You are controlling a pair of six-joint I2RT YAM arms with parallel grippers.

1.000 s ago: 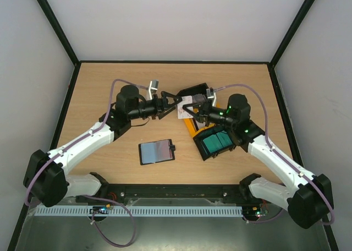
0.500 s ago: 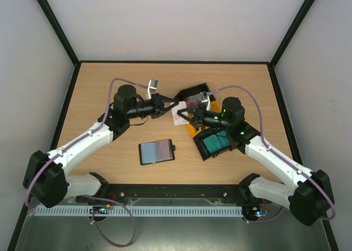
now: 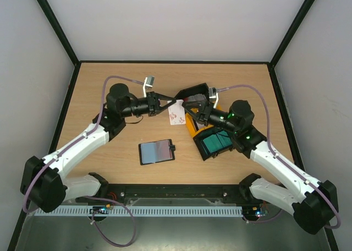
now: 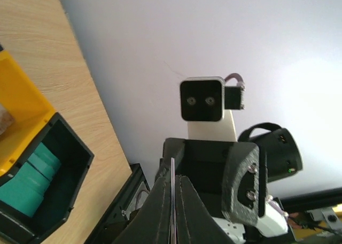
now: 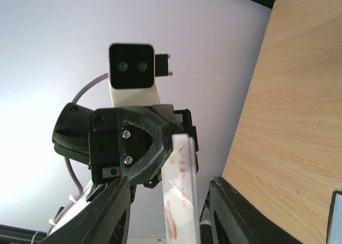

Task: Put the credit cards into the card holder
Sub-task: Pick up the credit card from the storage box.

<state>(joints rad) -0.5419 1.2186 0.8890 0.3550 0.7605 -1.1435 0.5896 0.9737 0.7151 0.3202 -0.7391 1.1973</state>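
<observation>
Card clenched in left jaws, long axis crosswise to parted right jaws

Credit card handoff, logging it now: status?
Left gripper shut on credit card. Right gripper open, astride it. Card holder lies open, nothing blocking.

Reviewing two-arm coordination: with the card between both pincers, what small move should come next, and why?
Probably the right pincer should close on the card again. The red-and-white plastic card is pinched in the shut left pincer, while the right one's jaws stand apart around it, so the left can then let go and take a new grip.
</observation>
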